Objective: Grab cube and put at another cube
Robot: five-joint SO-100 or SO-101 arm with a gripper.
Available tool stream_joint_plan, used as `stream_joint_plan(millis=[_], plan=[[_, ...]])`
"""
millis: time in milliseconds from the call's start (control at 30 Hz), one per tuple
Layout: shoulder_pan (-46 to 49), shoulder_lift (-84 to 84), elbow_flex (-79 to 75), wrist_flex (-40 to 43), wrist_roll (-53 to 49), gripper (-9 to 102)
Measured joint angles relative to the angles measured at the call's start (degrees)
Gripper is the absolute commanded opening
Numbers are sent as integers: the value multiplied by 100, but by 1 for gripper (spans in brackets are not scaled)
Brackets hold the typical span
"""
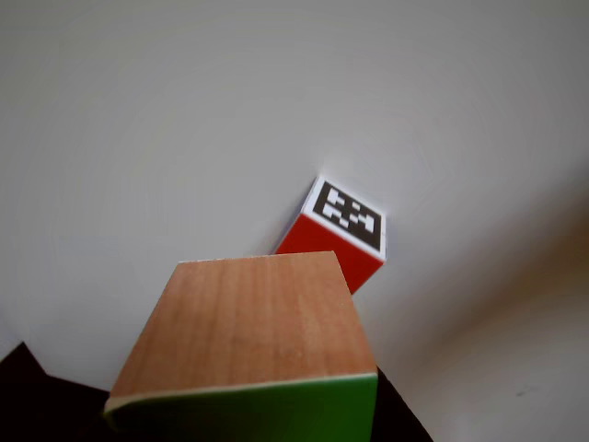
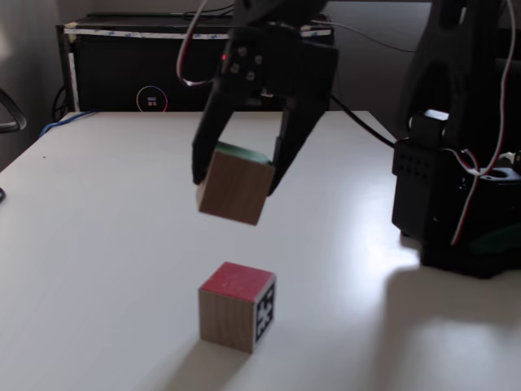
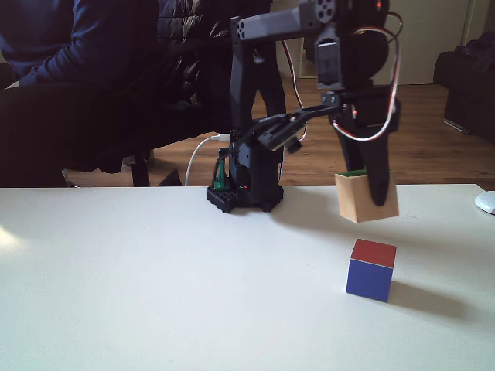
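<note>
Nearest in a fixed view: another cube [image 2: 238, 305] sits on the table [image 2: 98, 244], towards the near edge, red face up, marker face on the side, resting flat and free of everything else.

Just behind and above it, the cube [image 2: 235, 185] hangs in the air, clamped between the 2 fingers of the gripper [image 2: 237, 181]. It is tilted, wood faces outwards, green face up into the gripper. Clear air under it, no contact with the table or with another cube.

The other view looks down past the cube [image 1: 248, 327], with another cube [image 1: 338, 232] beyond its far corner, so the 2 are not yet lined up.

Side-on fixed view agrees: the cube [image 3: 366, 196] is held up and back from another cube [image 3: 371, 269], well short of touching. Arm base [image 3: 244, 174] stands farther back on the table; a seated person [image 3: 69, 69] is behind the far edge.

My call for the placing step:
- Bring the load over the target before dropping height.
- Level the tilt, or a corner lands first and it rolls.
- Descend slowly; the target is loose and will slide if nudged.
- Only let go once the wood bears weight.
</note>
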Motion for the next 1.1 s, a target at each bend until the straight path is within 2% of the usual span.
stream_joint_plan(millis=[200, 733, 1100], plan=[[-281, -536, -88, 18, 70, 10], [-211, -1292, -202, -132, 70, 12], [-281, -1327, -202, -290, 70, 20]])
